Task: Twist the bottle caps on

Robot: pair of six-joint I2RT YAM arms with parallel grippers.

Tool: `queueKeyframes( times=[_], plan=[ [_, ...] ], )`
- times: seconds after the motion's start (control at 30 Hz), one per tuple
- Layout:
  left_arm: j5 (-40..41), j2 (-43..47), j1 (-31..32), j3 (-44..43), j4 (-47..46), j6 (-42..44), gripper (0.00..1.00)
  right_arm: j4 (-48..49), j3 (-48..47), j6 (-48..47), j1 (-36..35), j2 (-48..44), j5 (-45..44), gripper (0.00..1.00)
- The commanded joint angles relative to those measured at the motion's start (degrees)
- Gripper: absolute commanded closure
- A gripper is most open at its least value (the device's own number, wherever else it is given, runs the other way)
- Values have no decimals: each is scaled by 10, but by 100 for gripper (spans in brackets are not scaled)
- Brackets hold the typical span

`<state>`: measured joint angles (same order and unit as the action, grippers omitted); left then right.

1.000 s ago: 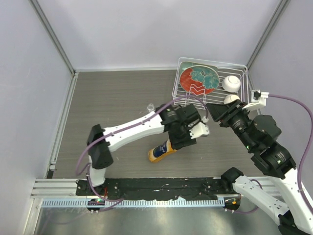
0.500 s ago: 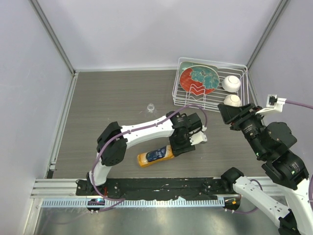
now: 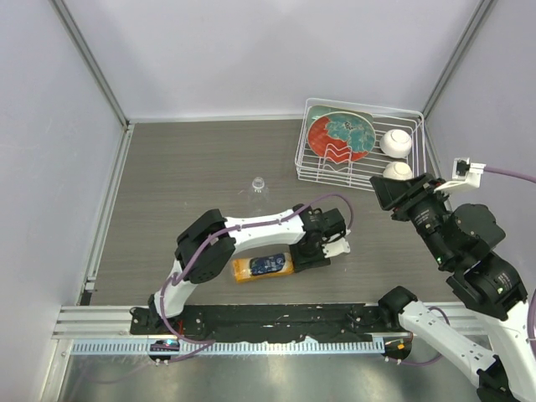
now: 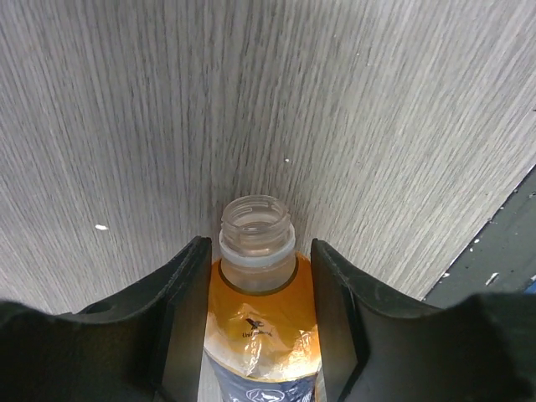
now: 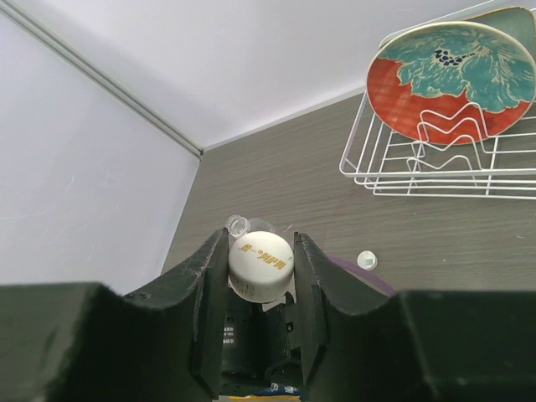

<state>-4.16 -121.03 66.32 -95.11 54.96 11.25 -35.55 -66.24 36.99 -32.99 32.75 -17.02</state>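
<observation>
Item 1. My left gripper [image 4: 260,244]: jaws opening around the orange bottle [image 4: 261,322], one finger [image 4: 180,318] at each flank of its body. The neck pokes out past my fingertips, threaded and bare, with no cap on it. In the top view the bottle lies on its side near the front of the table [image 3: 193,167]. Whether it rests on the wood or hangs just above it, I cannot tell.

Item 2. My right gripper [image 5: 260,239]: jaws pinching the cream cap [image 5: 261,266] between the two pads, its printed top turned toward my wrist camera. This gripper is held up off the table, just in front of the wire rack [image 3: 402,117] and well apart from the orange bottle.

Item 3. Clear bottle [image 3: 258,182]: upright on open table, behind the orange bottle and well apart from it, touched by neither gripper.

Item 4. White cap [image 5: 366,260]: lying loose on the table, seen in my right wrist view between the rack and the cap I hold.

Item 5. Wire rack, back right corner of the table. Contents: one red-and-teal plate [image 3: 339,134] leaning on edge at its left end, and two white bowls, one [image 3: 396,142] behind the other [image 3: 397,171], at its right end.
</observation>
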Motion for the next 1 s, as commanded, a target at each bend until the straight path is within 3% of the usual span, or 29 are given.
queueKeyframes(
  times=[0.0, 0.1, 0.13, 0.17, 0.4, 0.47, 0.57, 0.67, 0.83, 0.97],
  plan=[
    [36, 1, 17, -10, -23, 29, 48, 22, -21, -10, -2, 9, 10, 99],
    [55, 11, 22, -10, -18, 20, 21, 23, -21, -10, -1, 8, 11, 97],
    [74, 17, 24, -11, -13, 16, 6, 22, -21, -10, -1, 8, 13, 96],
    [81, 23, 28, -13, -7, 16, 2, 21, -20, -11, -2, 10, 13, 96],
    [109, 95, 31, -8, 15, 18, 0, 9, -19, -20, -2, 13, 18, 94],
    [124, 110, 31, -24, 50, 30, 0, 1, -21, -24, -2, 15, 11, 90],
    [136, 169, 31, -49, 80, 41, 0, -11, -23, -36, -2, 14, -6, 85],
    [137, 242, 31, -18, 92, 57, 0, -16, -28, -40, -2, 18, 0, 83],
    [109, 367, 30, 154, 62, 85, 0, -17, -39, -40, -2, 30, 16, 82],
    [151, 410, 28, 290, -8, 94, 0, -7, -41, -41, -2, 35, 31, 82]
  ],
)
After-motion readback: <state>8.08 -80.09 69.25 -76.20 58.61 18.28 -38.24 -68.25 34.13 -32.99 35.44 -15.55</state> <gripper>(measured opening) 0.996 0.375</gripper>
